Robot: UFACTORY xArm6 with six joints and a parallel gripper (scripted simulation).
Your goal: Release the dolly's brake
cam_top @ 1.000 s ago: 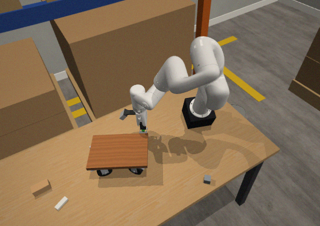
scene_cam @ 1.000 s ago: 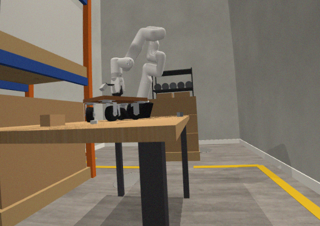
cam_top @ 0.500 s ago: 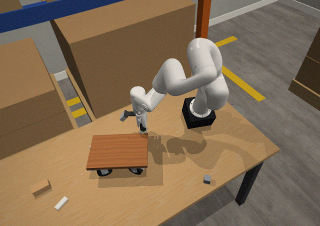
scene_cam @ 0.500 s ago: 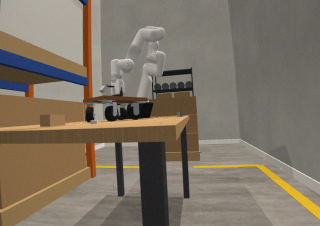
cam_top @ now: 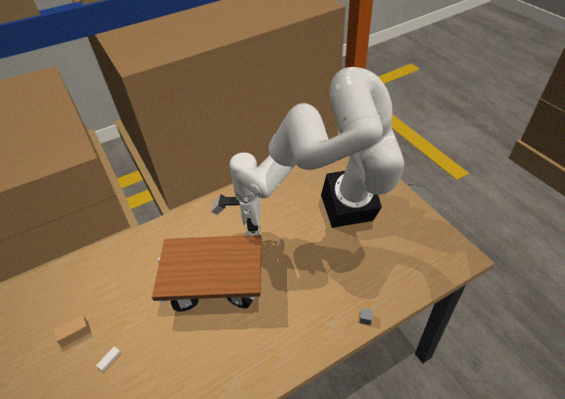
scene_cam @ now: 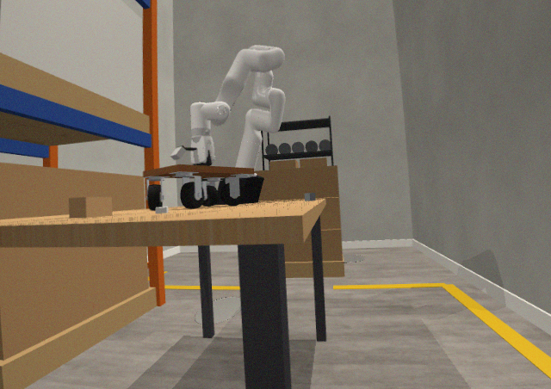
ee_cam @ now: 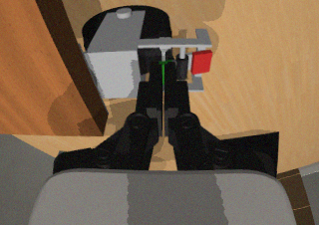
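A: Dolly [cam_top: 207,267] first — where does it stand?

B: On the wooden table [cam_top: 410,253], in front of the arm's black base block [cam_top: 372,214] and towards the shelving side. Its reddish-brown deck is level, and two black wheels [cam_top: 184,304] show under the deck's near edge in the top view.

A: And the gripper [cam_top: 252,230]?

B: It hangs straight down at the dolly's far corner, the one nearest the base block, just off the deck's edge. The black fingers are pressed together with nothing between them.

A: What does the wrist view give you?

B: Looking down past the fingertips, there is a grey caster bracket [ee_cam: 115,60] over a black wheel, and beside it the brake pedal [ee_cam: 175,48], a thin grey bar lying crosswise. Its red end [ee_cam: 201,61] sits to the right of the fingertips. A sliver of green shows right at the tips, which meet the pedal at its green end; I cannot tell whether they actually press on it.

A: Any writing, brands, labels?

B: None readable on the dolly, the arm or the cartons behind the table.

A: Anything else near the dolly?

B: Loose bits, all well apart from it: a small tan block [cam_top: 71,330] and a white block [cam_top: 108,358] towards the table's near left, and a small grey cube [cam_top: 365,315] near the front edge on the base-block side.
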